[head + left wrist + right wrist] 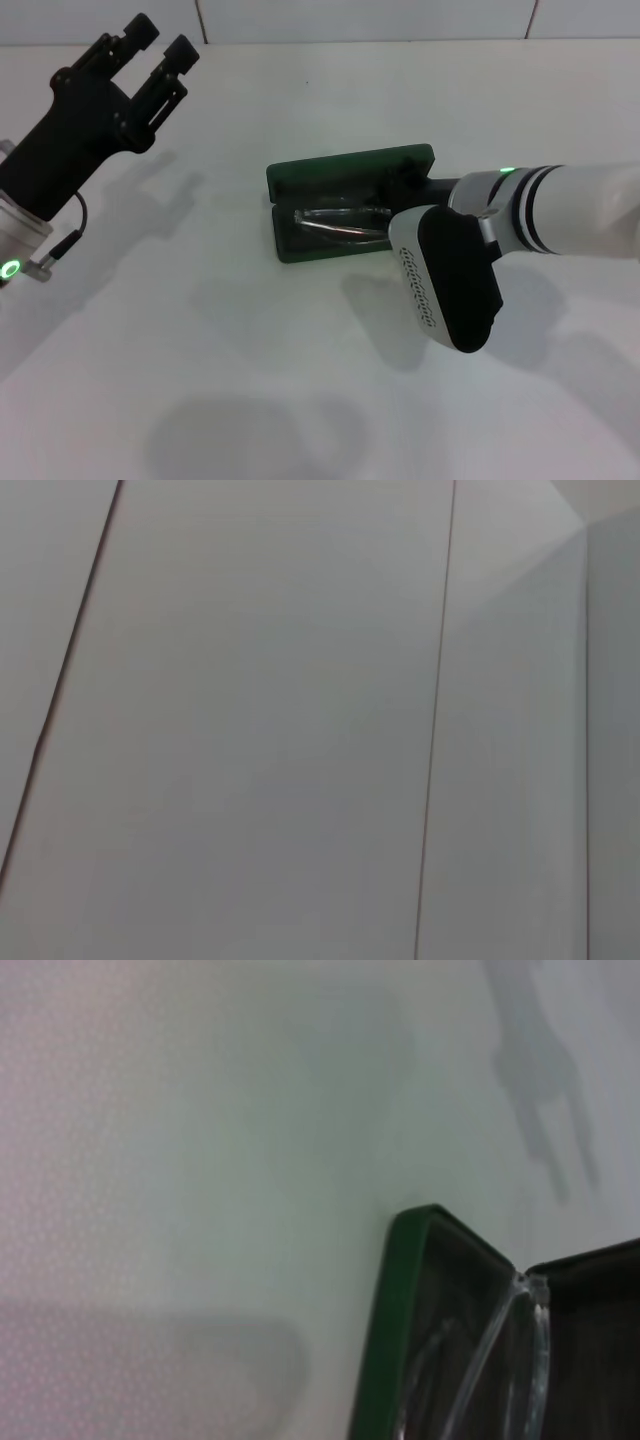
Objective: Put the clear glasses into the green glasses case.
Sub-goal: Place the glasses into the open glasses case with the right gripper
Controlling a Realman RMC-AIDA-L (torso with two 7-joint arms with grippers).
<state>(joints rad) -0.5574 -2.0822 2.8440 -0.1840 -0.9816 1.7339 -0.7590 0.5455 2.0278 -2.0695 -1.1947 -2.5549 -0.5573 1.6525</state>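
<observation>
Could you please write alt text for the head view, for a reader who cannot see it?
The clear glasses lie inside the open green glasses case on a white table, with the right gripper reaching in over the case's end. The left gripper is raised off to the far left, fingers apart.

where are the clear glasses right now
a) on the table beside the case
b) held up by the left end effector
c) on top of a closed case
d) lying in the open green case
d: the clear glasses lie in the lower tray of the open green glasses case, seen in the head and right wrist views.
</observation>
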